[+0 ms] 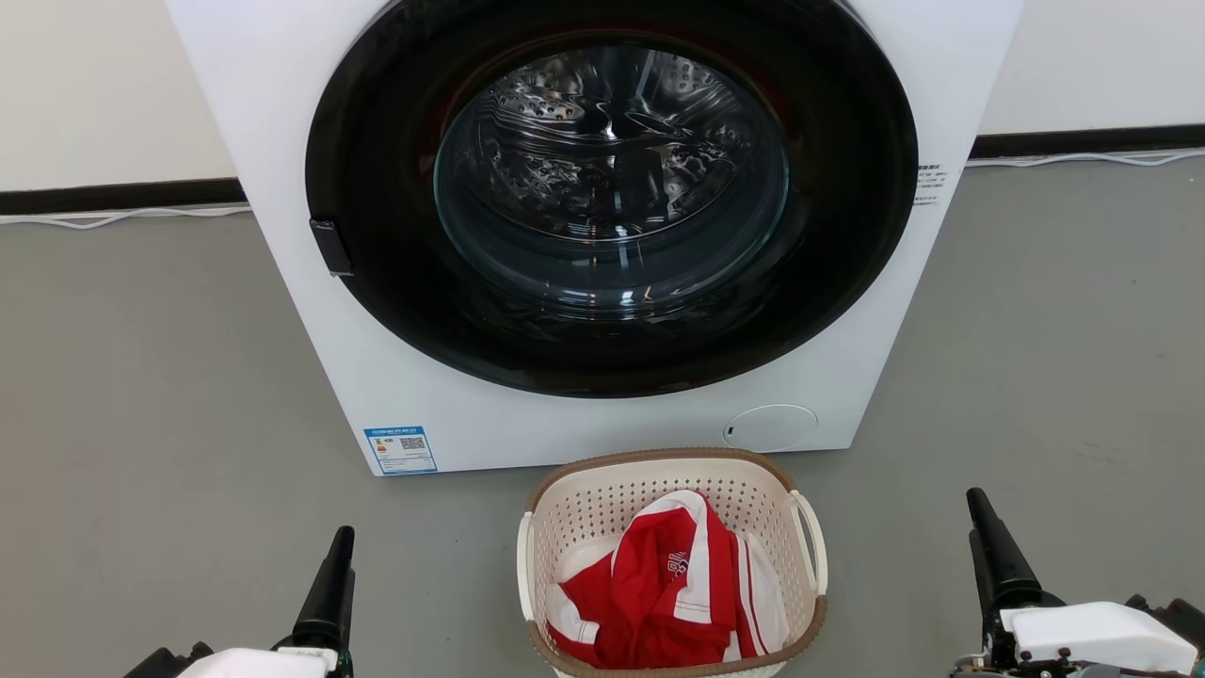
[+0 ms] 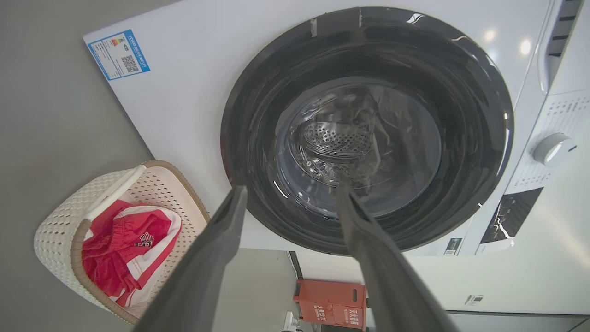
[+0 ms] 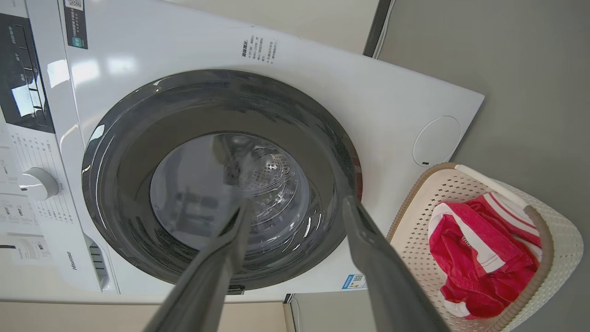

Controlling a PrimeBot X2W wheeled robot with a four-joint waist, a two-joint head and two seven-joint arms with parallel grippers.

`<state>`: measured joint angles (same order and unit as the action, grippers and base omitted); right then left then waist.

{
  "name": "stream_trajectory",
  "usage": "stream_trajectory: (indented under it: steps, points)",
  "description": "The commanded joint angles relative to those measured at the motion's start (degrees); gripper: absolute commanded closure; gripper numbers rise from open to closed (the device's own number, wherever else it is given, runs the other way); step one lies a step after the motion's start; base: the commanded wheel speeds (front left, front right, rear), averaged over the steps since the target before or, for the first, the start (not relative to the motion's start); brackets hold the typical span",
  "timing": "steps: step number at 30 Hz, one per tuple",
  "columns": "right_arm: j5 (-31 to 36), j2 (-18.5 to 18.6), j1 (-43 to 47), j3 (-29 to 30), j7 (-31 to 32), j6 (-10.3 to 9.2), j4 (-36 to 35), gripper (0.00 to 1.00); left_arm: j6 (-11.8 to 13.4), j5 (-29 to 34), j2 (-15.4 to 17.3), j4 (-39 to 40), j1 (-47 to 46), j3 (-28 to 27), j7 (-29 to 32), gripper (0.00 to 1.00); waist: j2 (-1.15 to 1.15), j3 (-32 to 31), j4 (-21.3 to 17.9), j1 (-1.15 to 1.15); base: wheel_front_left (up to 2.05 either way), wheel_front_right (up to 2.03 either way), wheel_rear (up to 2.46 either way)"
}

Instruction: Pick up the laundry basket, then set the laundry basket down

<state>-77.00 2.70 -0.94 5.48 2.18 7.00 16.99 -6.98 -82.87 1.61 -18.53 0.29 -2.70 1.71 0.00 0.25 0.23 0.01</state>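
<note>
The laundry basket (image 1: pixel 602 508) is cream with perforated walls, a brown rim and white side handles. It stands on the grey floor directly in front of the washing machine, with a red and white garment (image 1: pixel 673 584) inside. Low at the left, my left gripper (image 1: pixel 341 541) is well apart from the basket's left handle. My right gripper (image 1: pixel 976 504) is low at the right, apart from the right handle. In the left wrist view the left gripper (image 2: pixel 291 192) is open and empty, with the basket (image 2: pixel 60 221) off to its side. The right gripper (image 3: pixel 297 204) is likewise open and empty beside the basket (image 3: pixel 557 240).
A white front-loading washing machine (image 1: pixel 282 141) with a shut round glass door (image 1: pixel 612 207) stands just behind the basket. Grey floor stretches to both sides. White cables (image 1: pixel 113 218) run along the back wall's dark skirting. A red box (image 2: pixel 329 302) sits by the wall.
</note>
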Motion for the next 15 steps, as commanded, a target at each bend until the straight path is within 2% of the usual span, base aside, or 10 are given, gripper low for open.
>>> stream_trajectory:
  steps: [1, 15]
  points:
    - [2.2, 0.4, -0.7, -0.3, -1.0, 0.15, -2.1, 0.00, 0.1, 1.7, 0.4, 1.7, -1.3, -0.1, -0.5, 0.00, 0.00, 0.0, 0.0, 0.00, 0.00, 0.00, 0.00]
    - [13.3, 0.5, -0.4, -0.8, -3.3, 0.19, -3.9, 0.00, 1.0, 10.5, 0.5, 2.6, -0.9, 0.5, -2.9, 0.00, 0.00, 0.1, 0.1, 0.00, 0.00, 0.00, 0.00]
